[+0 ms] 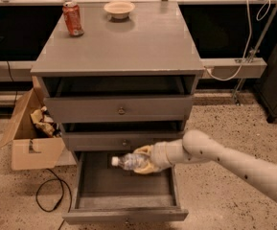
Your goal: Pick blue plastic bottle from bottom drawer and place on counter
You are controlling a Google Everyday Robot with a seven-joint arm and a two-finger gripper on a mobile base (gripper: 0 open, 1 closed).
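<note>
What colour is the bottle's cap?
White cap, camera view; the gripper holds the blue plastic bottle over the bottom drawer.

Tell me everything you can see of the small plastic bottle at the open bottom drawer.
The small clear plastic bottle has a white cap and a pale bluish label. It lies on its side, cap pointing left, over the open grey wooden bottom drawer. The robot's two-finger gripper, reaching in from the right, is closed around its base end, one yellowish finger above and one below. It does not touch the drawer floor.
</note>
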